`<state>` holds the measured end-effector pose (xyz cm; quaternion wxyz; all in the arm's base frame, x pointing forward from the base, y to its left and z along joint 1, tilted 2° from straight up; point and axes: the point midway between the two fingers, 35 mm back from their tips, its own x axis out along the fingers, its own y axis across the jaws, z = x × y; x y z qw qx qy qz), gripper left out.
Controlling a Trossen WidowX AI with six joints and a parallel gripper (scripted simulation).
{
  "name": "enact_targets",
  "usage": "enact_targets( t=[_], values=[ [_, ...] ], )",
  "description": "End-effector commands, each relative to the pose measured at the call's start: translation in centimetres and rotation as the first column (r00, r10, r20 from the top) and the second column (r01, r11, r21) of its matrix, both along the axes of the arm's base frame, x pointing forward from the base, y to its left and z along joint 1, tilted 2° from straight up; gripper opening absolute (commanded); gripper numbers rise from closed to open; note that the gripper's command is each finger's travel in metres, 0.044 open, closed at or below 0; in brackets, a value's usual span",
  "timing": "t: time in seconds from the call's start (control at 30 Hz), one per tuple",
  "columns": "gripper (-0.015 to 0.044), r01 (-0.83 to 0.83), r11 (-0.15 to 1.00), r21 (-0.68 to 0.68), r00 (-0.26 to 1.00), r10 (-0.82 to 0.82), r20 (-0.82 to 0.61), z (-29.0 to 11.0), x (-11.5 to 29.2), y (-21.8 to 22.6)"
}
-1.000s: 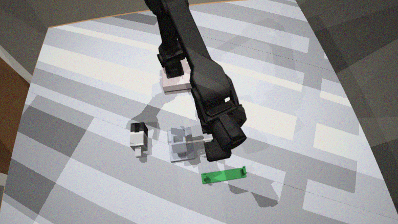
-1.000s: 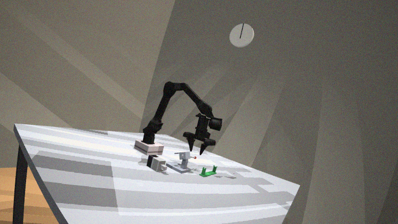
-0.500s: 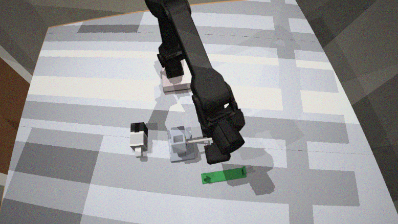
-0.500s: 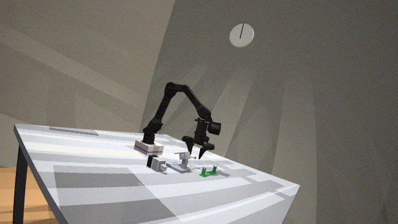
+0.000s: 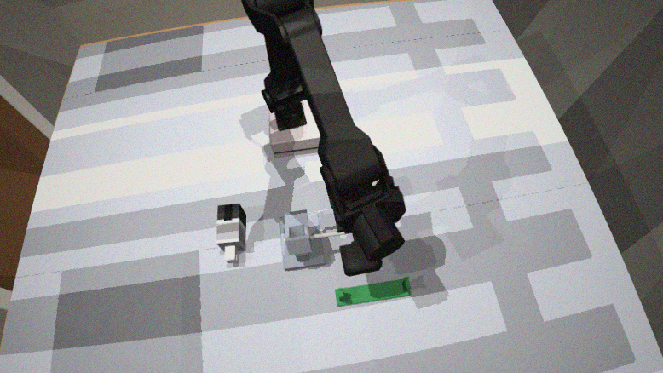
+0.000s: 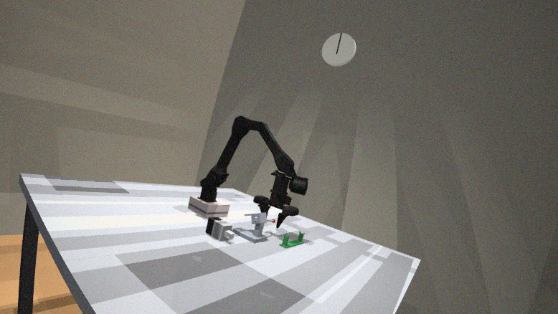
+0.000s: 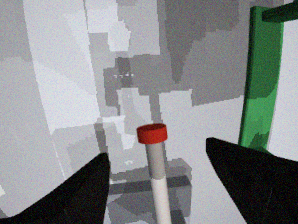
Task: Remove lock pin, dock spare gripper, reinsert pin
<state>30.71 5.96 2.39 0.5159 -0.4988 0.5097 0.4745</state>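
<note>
— Where is the lock pin (image 7: 157,183)?

— It is in the grey mount (image 5: 301,240), poking out sideways through the socket. Its red cap (image 7: 152,133) is on the free end, away from the mount.

— And the gripper (image 7: 160,183)?

— It hangs low over the pin. In the wrist view one dark finger (image 7: 63,212) is on one side of the pin and the other finger is on the other side. There is a gap on both sides. The fingers are partly open and they hold nothing.

— Do the fingers touch the pin?

— No, the wrist view shows space between each finger and the white stick.

— Where is the spare gripper (image 5: 230,230)?

— It sits on the striped table (image 5: 139,194), just beside the mount, on the side away from the pin's cap. It is black, grey and white.

— What is the green thing?

— A flat green rack (image 5: 372,291) with little posts at its ends. It lies on the table near the mount, next to the arm's shadow.
</note>
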Motion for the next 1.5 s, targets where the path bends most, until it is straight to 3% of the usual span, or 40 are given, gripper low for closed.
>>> enact_targets(
  t=[0.0, 0.27, 0.63, 1.0, 1.47],
  values=[
    [0.0300, -0.004, 1.000, 0.000, 1.000, 0.004, -0.012, -0.6, -0.3, 0.0],
    [0.0300, -0.004, 1.000, 0.000, 1.000, 0.004, -0.012, -0.6, -0.3, 0.0],
    [0.0011, -0.004, 1.000, 0.000, 1.000, 0.004, -0.012, -0.6, -0.3, 0.0],
    [0.0000, -0.004, 1.000, 0.003, 1.000, 0.004, -0.012, -0.5, -0.2, 0.0],
    [0.0000, 0.042, 0.982, 0.182, 0.999, -0.041, -0.006, 0.7, 0.2, 0.7]
  ],
)
